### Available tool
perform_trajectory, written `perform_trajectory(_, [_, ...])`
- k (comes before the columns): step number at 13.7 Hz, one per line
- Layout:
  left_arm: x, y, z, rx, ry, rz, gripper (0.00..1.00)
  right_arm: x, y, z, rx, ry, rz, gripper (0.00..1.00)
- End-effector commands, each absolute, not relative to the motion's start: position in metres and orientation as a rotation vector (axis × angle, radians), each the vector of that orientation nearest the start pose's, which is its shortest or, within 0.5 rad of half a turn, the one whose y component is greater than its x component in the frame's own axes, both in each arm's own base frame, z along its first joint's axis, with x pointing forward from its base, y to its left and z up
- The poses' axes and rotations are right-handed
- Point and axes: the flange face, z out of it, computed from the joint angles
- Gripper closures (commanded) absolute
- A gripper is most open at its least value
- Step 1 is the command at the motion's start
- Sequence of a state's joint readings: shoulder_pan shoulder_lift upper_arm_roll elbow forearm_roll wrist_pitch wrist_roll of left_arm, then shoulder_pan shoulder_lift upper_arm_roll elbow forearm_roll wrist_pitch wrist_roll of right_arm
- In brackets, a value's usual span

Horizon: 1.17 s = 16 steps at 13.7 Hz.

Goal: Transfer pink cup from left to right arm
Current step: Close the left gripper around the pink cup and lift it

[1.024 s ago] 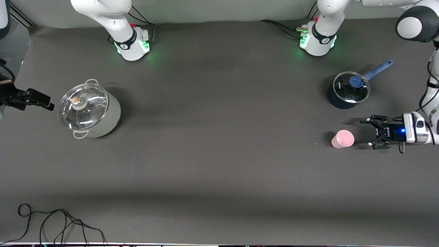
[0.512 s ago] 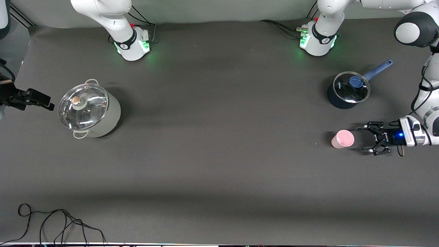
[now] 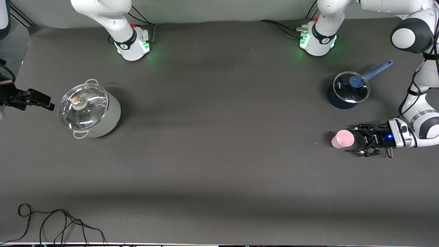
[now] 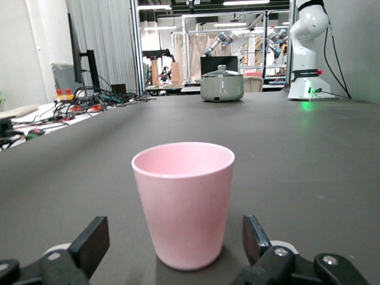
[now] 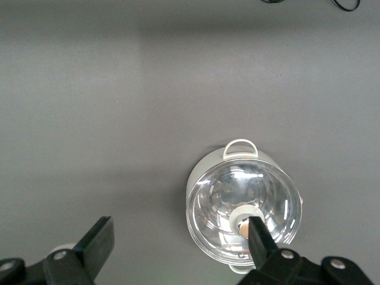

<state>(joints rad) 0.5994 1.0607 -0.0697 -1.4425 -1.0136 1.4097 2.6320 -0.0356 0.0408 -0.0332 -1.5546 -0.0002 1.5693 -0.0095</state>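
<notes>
Well, counting what stands on the table point(image 3: 219, 164), I get one pink cup point(image 3: 342, 139), two lidded pots and two robot arms. The pink cup stands upright, mouth up, toward the left arm's end of the table, nearer to the front camera than the small dark blue saucepan point(image 3: 347, 90), which has a glass lid with a blue knob and a long blue handle. The left gripper point(image 3: 360, 140) lies low and level just beside the cup, its fingers spread wide, one on either side of the cup's rim in the front view; in the left wrist view the cup point(image 4: 184, 202) sits between the two black fingertips point(image 4: 90, 243) with a gap on each side, so nothing is pinched. The other pot is a larger pale grey-green one point(image 3: 90, 109) with two loop handles and a glass lid, toward the right arm's end. The right gripper point(image 3: 32, 99) waits in the air beside that pot at the table's edge, its fingers point(image 5: 98, 240) also spread apart and holding nothing. One loose black cable point(image 3: 61, 223) curls on the corner nearest the front camera. The surface is a plain dark grey mat, matte and slightly creased. Green lights glow at both arm bases. Past the table, the left wrist view shows a workshop with benches, cables, a monitor and strip lights.
</notes>
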Motion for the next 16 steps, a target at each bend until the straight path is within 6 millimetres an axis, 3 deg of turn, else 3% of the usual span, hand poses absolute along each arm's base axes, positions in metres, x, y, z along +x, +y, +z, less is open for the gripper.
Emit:
perform_trajectory(1, [0.578,0.203,0.069,1.233,-1.375,1.227,0.0,0.565,-0.04,0.614,-3.136,0.075,0.036,0.0])
perform_trajectory(8, [0.585,0.163,0.064,1.17,-1.369,1.253,0.0,0.564,-0.04,0.617,-3.137,0.077,0.026,0.0])
perform_trajectory(13, [0.583,0.147,0.048,1.163,-1.323,1.277,0.0,0.564,-0.036,0.62,-3.137,0.075,0.019,0.0])
perform_trajectory(14, [0.584,0.146,0.049,1.161,-1.327,1.278,0.04,0.564,-0.035,0.621,-3.137,0.072,0.014,0.0])
perform_trajectory(16, [0.588,0.143,0.052,1.158,-1.33,1.287,1.0,0.564,-0.036,0.624,-3.137,0.07,0.002,0.0])
